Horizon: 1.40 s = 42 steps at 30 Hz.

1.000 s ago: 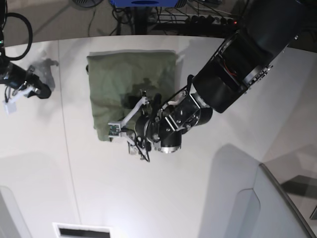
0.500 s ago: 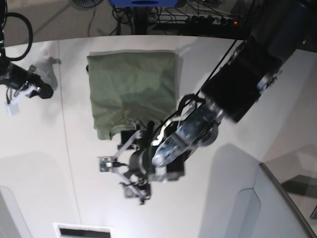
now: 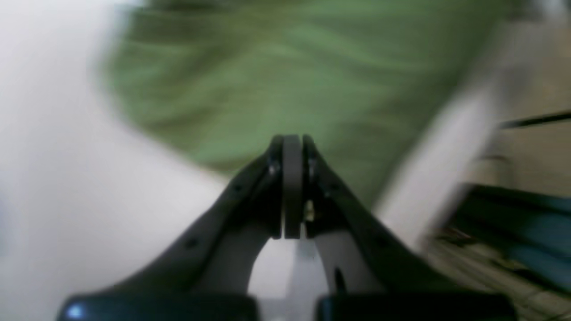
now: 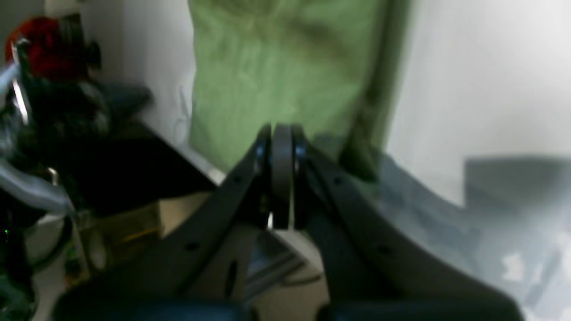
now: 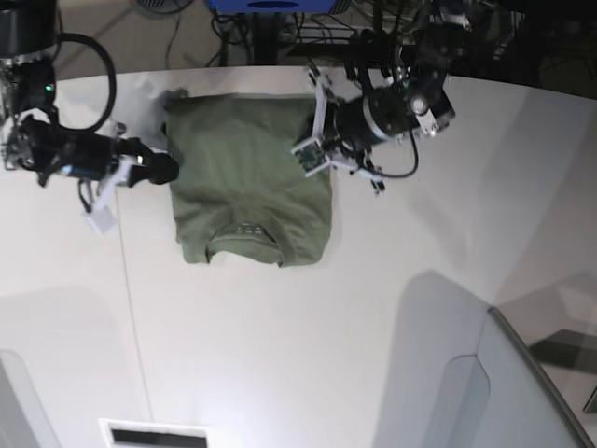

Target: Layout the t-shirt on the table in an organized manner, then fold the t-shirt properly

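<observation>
The olive-green t-shirt (image 5: pixel 247 173) lies on the white table (image 5: pixel 373 308) as a folded rectangle, with the collar (image 5: pixel 244 230) at its near edge. My left gripper (image 5: pixel 315 126) hovers at the shirt's right edge near the far corner. In the left wrist view it (image 3: pixel 292 142) is shut with nothing between its pads, and the blurred shirt (image 3: pixel 276 76) lies just ahead. My right gripper (image 5: pixel 166 170) sits at the shirt's left edge. The right wrist view shows it (image 4: pixel 281 131) shut and empty, facing the shirt (image 4: pixel 276 67).
A grey angled panel (image 5: pixel 508 392) stands at the near right. Cables and a power strip (image 5: pixel 373 37) lie past the table's far edge. A white tag (image 5: pixel 98 219) hangs from the right arm. There is a white slot (image 5: pixel 154 434) at the near edge.
The left arm swung from the shirt's near collar edge up to its far right edge, and its jaws closed. The right arm moved in to the shirt's left edge.
</observation>
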Each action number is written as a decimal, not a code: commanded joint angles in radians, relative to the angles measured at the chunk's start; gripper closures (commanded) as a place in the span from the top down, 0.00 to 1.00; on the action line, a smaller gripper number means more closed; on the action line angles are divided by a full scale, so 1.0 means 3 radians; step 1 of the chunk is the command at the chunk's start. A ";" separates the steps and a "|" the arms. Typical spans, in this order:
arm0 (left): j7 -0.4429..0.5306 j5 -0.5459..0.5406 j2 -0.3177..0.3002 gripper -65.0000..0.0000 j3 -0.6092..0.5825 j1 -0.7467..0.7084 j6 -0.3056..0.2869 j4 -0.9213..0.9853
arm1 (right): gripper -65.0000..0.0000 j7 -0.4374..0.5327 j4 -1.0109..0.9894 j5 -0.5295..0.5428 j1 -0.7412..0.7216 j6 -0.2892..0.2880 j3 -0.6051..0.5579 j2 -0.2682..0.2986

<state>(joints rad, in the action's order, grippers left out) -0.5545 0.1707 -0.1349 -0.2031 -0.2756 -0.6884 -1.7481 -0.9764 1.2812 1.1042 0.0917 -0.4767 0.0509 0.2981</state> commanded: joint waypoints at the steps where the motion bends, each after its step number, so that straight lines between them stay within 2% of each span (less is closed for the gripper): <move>1: 0.0112 -0.0009 -0.0008 0.00 0.0035 0.0031 0.0026 0.0030 | 0.00 0.0025 -0.0023 -0.0047 -0.0068 -0.0009 0.0027 0.0037; 6: 0.0158 -0.0009 -0.0008 0.00 0.0040 0.0026 0.0026 0.0362 | 0.00 0.0009 -0.0340 -0.0251 -0.0104 -0.0009 0.0027 -0.0142; 11: 0.0158 -0.0009 -0.0003 0.00 0.0045 0.0036 0.0026 0.0449 | 0.00 0.0020 -0.0534 -0.0425 -0.0150 -0.0020 0.0058 -0.0204; 15: 0.0148 -0.0198 -0.0029 0.00 0.0086 0.0016 0.0026 0.0081 | 0.00 0.0009 -0.0079 -0.0420 -0.0027 -0.0020 0.0068 -0.0178; 17: 0.0132 -0.0398 -0.0039 0.00 0.0286 -0.0025 0.0026 -0.0170 | 0.00 -0.0016 0.0401 -0.0441 0.0121 0.0011 0.0135 -0.0173; 19: 0.0132 -0.0474 -0.0039 0.00 0.0562 -0.0148 0.0026 -0.0390 | 0.00 -0.0093 0.0867 -0.0446 0.0341 0.0016 0.0314 -0.0158; 22: 0.0127 -0.0393 -0.0049 0.00 0.0935 -0.0465 0.0026 -0.0625 | 0.00 -0.0303 0.1368 -0.0446 0.0689 0.0021 0.0687 -0.0040; 25: 0.0153 -0.0219 -0.0136 0.00 0.1309 -0.0915 0.0026 -0.0671 | 0.00 -0.0420 0.1782 -0.0446 0.1216 0.0016 0.1168 0.0108; 28: 0.0158 -0.0260 -0.0208 0.00 0.1657 -0.1437 0.0026 -0.0671 | 0.00 -0.0436 0.2166 -0.0446 0.1906 0.0016 0.1618 0.0231; 31: 0.0158 -0.0321 -0.0203 0.00 0.1790 -0.1907 0.0026 -0.0630 | 0.00 -0.0512 0.2222 -0.0446 0.2392 0.0006 0.1730 0.0247; 34: 0.0163 -0.0306 -0.0192 0.00 0.1687 -0.2183 0.0031 -0.0400 | 0.00 -0.0625 0.1869 -0.0446 0.2571 -0.0009 0.1475 0.0262; 36: 0.0245 -0.0306 -0.0192 0.00 0.1559 -0.2199 0.0052 -0.0103 | 0.00 -0.0517 0.1455 -0.0446 0.2499 -0.0015 0.1091 0.0426; 37: 0.0393 -0.0301 -0.0192 0.00 0.1467 -0.2188 0.0113 0.0117 | 0.00 -0.0405 0.1204 -0.0446 0.2397 -0.0015 0.0805 0.0497; 39: 0.0874 -0.0301 -0.0197 0.00 0.1222 -0.2071 0.0359 0.0684 | 0.00 -0.0164 0.0708 -0.0451 0.2147 -0.0015 0.0227 0.0615; 42: 0.1600 -0.0295 -0.0218 0.00 0.0869 -0.1759 0.0712 0.1702 | 0.00 0.0245 0.0059 -0.0451 0.1732 0.0021 -0.0571 0.0625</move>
<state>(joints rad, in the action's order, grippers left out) -0.0608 0.0788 -0.1951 0.0521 -0.7799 -0.4679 -1.2140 -0.8661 1.2854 0.9730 0.5850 -0.4679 -0.1326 0.4763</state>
